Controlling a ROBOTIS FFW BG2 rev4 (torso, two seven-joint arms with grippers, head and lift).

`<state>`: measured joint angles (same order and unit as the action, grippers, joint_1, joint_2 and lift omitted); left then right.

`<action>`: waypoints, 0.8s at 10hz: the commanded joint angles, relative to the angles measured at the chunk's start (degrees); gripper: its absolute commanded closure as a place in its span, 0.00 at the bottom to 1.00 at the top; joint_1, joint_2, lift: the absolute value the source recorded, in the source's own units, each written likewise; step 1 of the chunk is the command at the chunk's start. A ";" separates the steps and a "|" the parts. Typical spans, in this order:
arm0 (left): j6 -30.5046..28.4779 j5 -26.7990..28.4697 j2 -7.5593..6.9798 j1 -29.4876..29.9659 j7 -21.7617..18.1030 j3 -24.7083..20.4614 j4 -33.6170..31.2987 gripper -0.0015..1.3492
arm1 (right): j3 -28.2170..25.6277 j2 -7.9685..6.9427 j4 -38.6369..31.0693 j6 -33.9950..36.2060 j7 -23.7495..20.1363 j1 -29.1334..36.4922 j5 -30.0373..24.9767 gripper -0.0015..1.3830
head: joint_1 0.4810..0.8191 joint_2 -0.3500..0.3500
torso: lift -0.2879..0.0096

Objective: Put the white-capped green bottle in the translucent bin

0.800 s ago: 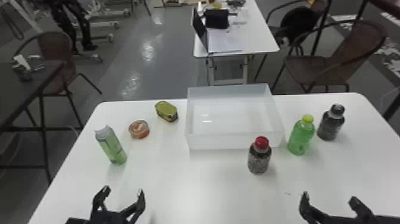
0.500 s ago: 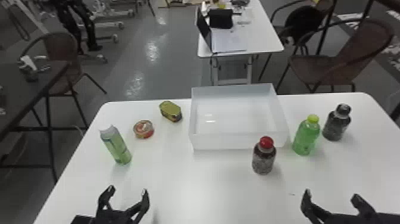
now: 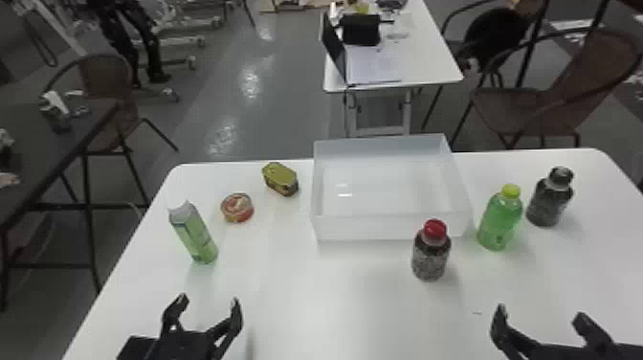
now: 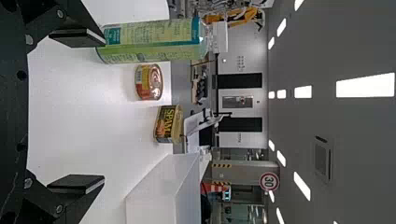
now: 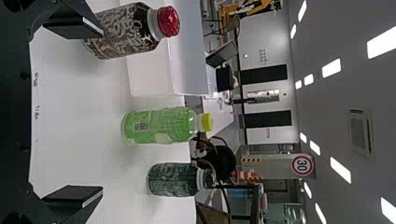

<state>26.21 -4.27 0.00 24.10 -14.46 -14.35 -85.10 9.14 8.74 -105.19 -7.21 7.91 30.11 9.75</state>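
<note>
A brown chair [image 3: 593, 76] sits in the room past the white bench [image 3: 311, 306]. The head view has just swung slightly left; the things on top keep their places, so I judge the job is still at the approach. The green bottle [image 3: 194, 234] is at the bench's left side, upright, long axis vertical, white cap [image 3: 181, 211] up. The bin [image 3: 363, 228] is far-middle. Both 2-fingered tools, left gripper [image 3: 208, 301] and right gripper [image 3: 541, 312], are spread wide, holding nothing.
</note>
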 commanded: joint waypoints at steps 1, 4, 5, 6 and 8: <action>-1.34 0.14 0.15 -2.66 -0.04 -1.03 1.69 0.19 | 0.00 -0.21 0.17 0.00 0.00 -0.32 0.36 0.08 | 0.63 0.75 | 0.72; -2.48 0.05 0.15 -8.90 0.22 -2.52 6.09 0.19 | -0.09 -1.00 0.43 -0.62 0.00 -1.19 0.36 0.08 | 0.63 0.78 | 0.72; -2.48 -0.39 0.15 -11.18 0.22 -2.96 8.37 0.19 | -0.09 -1.00 0.60 -0.88 0.00 -1.46 0.53 0.08 | 0.63 0.78 | 0.72; -2.74 -1.44 0.15 -13.03 0.22 -2.79 10.48 0.19 | -0.09 -1.18 0.78 -1.05 -0.09 -1.55 0.53 0.08 | 0.63 0.78 | 0.72; -4.06 -1.00 -1.14 -15.58 0.31 -3.23 12.86 0.19 | -0.09 -2.06 1.31 -1.05 -0.70 -1.55 0.45 0.08 | 0.63 0.78 | 0.72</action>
<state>22.63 -5.44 -0.71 9.27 -14.20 -17.31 -72.93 9.05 6.95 -104.08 -8.26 7.22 28.57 10.24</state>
